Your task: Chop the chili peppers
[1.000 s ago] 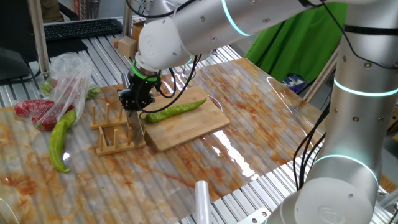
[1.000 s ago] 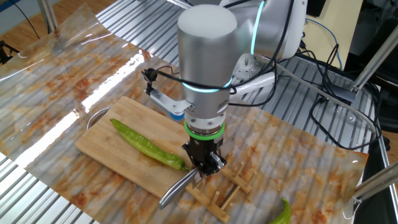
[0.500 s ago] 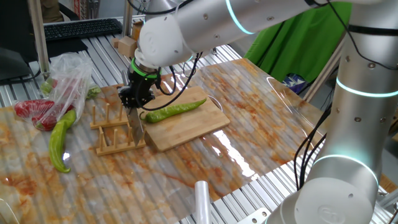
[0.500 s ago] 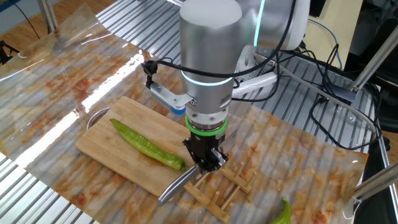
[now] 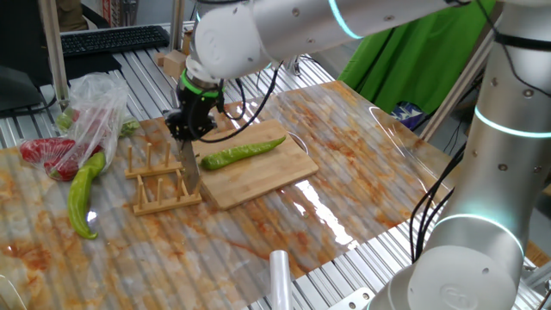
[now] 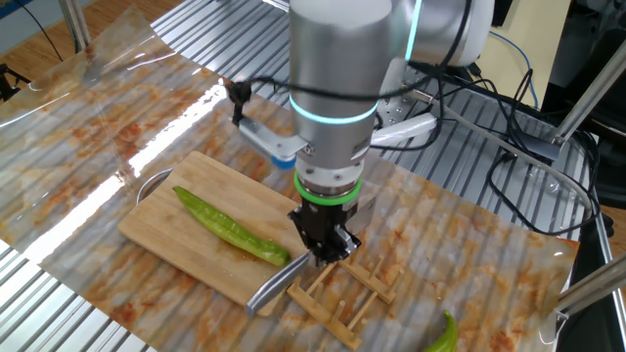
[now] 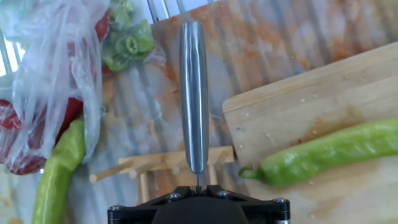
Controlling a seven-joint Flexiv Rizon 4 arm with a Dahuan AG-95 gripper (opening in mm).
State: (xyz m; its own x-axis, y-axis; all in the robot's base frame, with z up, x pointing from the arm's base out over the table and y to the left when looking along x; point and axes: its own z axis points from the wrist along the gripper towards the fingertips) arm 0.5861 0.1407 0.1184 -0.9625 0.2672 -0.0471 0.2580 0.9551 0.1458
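Robot arm [image 5: 258, 34] reaches in from the right and bends down over the left-middle of the table [image 5: 344, 172], which has an orange-marbled top under a clear sheet

Wooden cutting board [image 5: 267, 172] lies flat mid-table, set at an angle

Clear plastic bag [image 5: 95, 108] sits far left, crumpled, red peppers [image 5: 47, 155] inside; hand view also shows some green cut pieces [image 7: 127, 43] at the bag, can't tell if inside or just beside

Wooden slotted rack [image 5: 159, 185] stands just left of the board, touching or nearly touching its left edge

Chili pepper [image 5: 241, 153] is whole and lies along the board's far-left part, stem end toward the rack, tip pointing right; nothing touches it

Paler curved pepper [image 5: 82, 194] lies on the table near the bag's near side, well left of the rack

Knife [image 5: 188, 164] hangs from the gripper, all steel, over the rack and just left of the chili's stem end; in the hand view its handle runs up the picture from the gripper above the rack

Gripper [image 5: 191, 129] points straight down above the rack's right side, jaws clamped tight on the knife's blade next to the handle
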